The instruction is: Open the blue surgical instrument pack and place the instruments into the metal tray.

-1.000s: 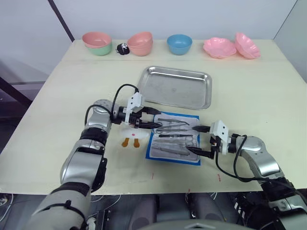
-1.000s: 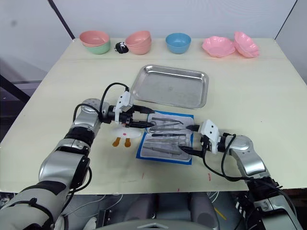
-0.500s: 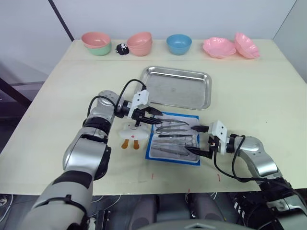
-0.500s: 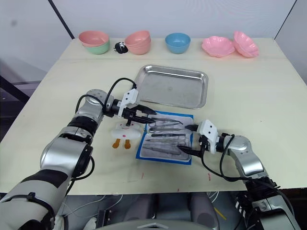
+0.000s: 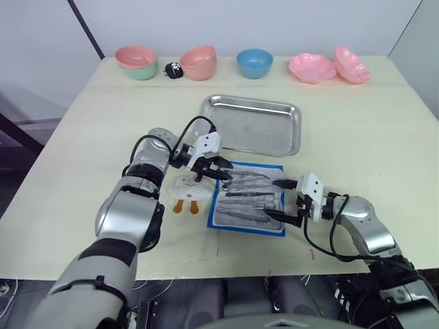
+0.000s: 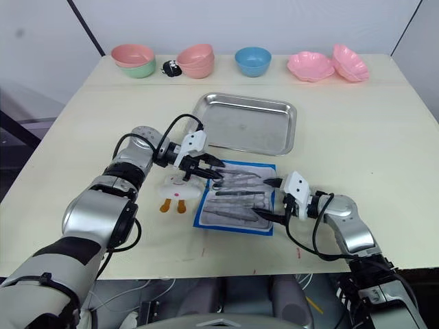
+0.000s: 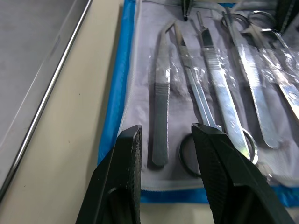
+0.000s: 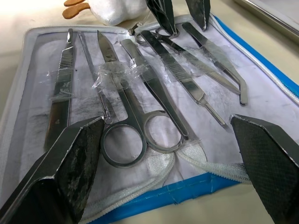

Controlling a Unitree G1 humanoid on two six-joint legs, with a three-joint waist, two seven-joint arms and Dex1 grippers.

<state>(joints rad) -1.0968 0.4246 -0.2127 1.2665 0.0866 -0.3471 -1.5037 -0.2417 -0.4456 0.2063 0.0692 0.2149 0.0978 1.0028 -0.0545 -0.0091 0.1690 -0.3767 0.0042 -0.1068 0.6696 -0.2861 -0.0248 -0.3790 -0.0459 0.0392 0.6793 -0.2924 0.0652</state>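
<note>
So the blue surgical instrument pack [image 5: 248,197] is already lying open and flat on the table, just in front of the metal tray [image 5: 252,125], which has nothing in it yet. The instruments [image 8: 140,93] sit in a row on the pale lining: scissors with ring handles, forceps, tweezers, a scalpel-type handle. A few look wrapped in clear film or tucked under clear straps, can't tell which.

The left gripper [image 5: 214,168] hovers at the pack's left edge with its fingers [image 7: 122,177] a little apart, holding nothing, lined up over the butt end of a flat handle and a scissor ring. The right gripper [image 5: 282,200] is at the pack's right edge, fingers spread wide, also empty.

My guess on handling: these are thin, stiff, slick steel and lie nearly flush with the fabric, so pinching from above will be fiddly. The ring handles or the raised ends look like the best spots to grab. They're light, but packed close together, so one finger could easily nudge a neighbour. If that film really holds them down, a piece may drag the soft pack along.

Around it: a white toy with orange feet [image 5: 188,193] sits just beside the pack's left edge, right under the left arm, the only real clutter. The bowls [image 5: 200,62] along the far edge are well clear
</note>
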